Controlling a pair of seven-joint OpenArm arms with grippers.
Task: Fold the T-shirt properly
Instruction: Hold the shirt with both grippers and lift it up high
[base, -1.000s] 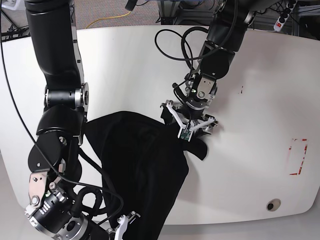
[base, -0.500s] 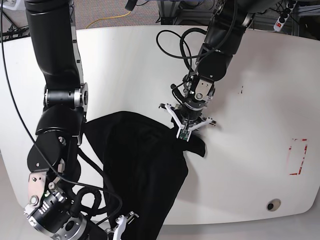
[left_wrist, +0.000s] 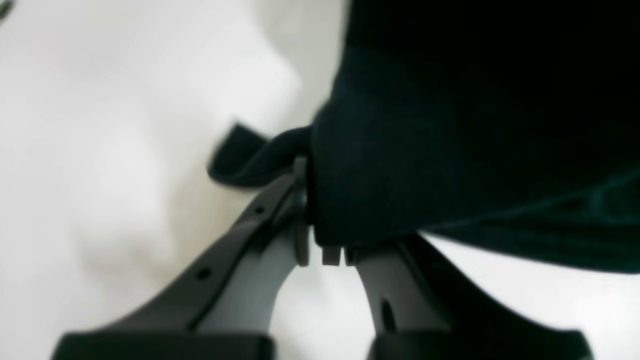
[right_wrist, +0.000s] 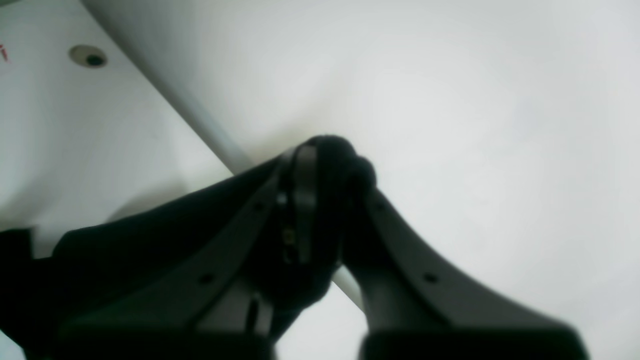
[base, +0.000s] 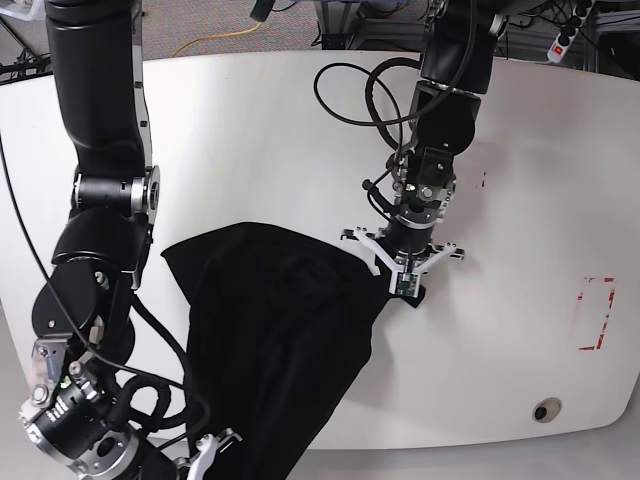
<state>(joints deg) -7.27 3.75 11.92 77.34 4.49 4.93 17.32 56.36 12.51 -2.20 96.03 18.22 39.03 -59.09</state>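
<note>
The black T-shirt (base: 275, 330) is held up over the white table (base: 250, 140) between my two grippers. In the base view my left gripper (base: 403, 278) points down at the shirt's right corner, shut on the cloth. The left wrist view shows its fingers (left_wrist: 300, 210) pinched together on a fold of the T-shirt (left_wrist: 450, 125). My right gripper (base: 212, 447) is high above the table, at the bottom left of the picture, past the table edge, by the shirt's raised end. In the right wrist view that gripper (right_wrist: 325, 170) is shut on a bunch of the black T-shirt (right_wrist: 140, 240).
A red tape mark (base: 597, 312) and a round hole (base: 545, 410) sit at the table's right side. Black cables (base: 350, 90) loop behind the left arm. The table's front edge (right_wrist: 210, 130) runs just beside the right gripper.
The left gripper has shut on the shirt's right corner and shifted a little right, drawing the cloth with it. The right arm has shifted a little leftward with the raised end.
</note>
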